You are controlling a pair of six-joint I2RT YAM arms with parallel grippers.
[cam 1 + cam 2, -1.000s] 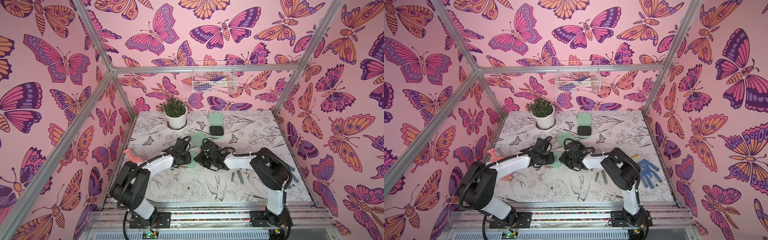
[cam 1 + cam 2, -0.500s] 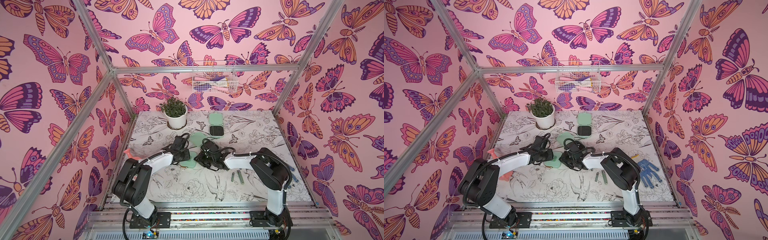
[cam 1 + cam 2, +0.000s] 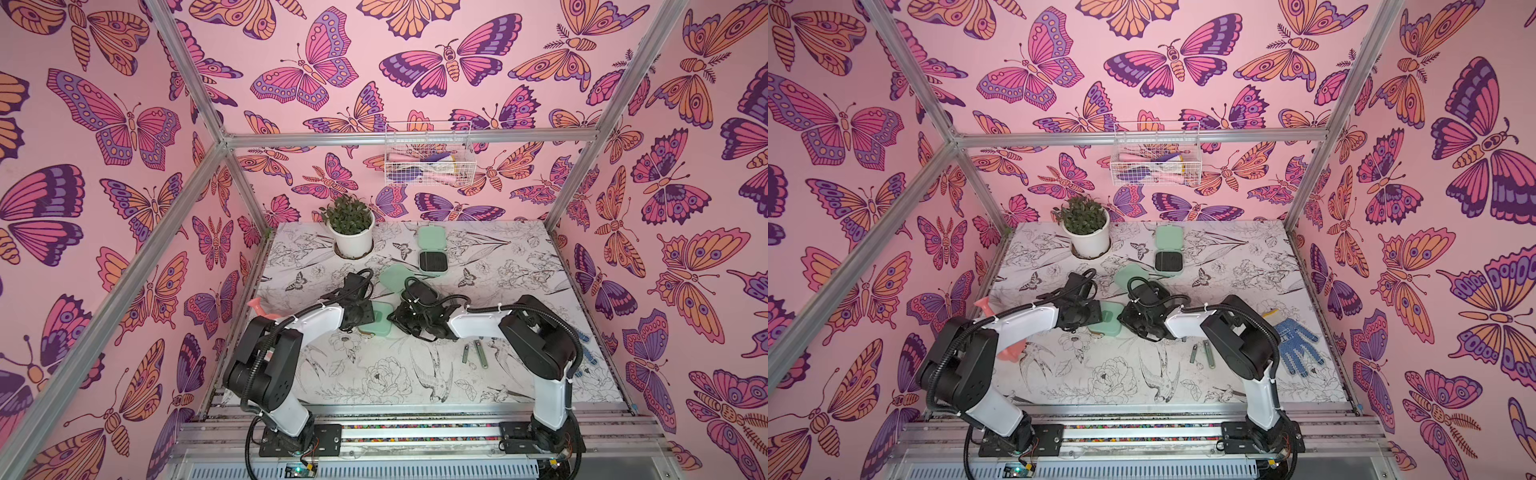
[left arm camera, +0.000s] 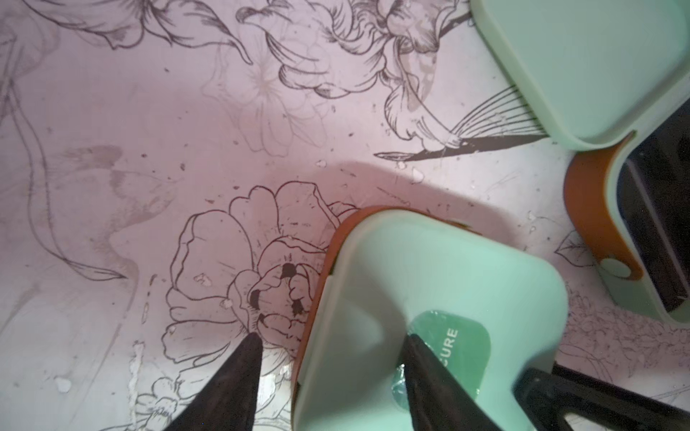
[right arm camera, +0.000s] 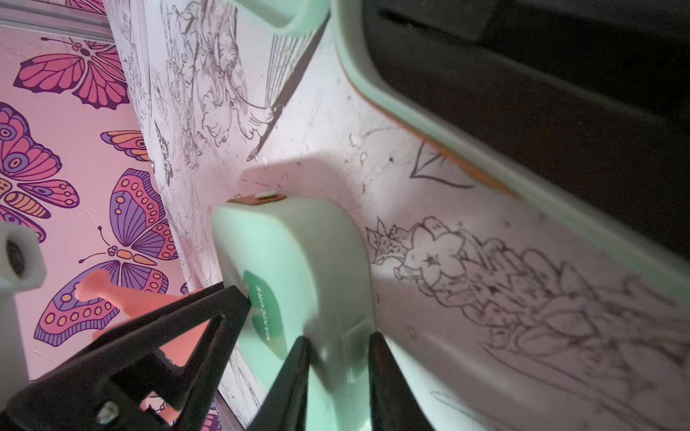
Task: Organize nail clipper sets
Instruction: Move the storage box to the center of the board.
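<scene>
1 case [image 3: 376,322] closed, pinched by right gripper [image 5: 338,339]; left gripper [image 4: 332,336] gapes empty. 2 open cases [image 3: 432,259], 2 clippers [image 3: 482,355] unsorted.

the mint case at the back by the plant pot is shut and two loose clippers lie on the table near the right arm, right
Not shut: the mint case at the back by the plant pot lies open, black interior showing, in both top views. The two loose clippers do lie on the table near the right arm.
</scene>
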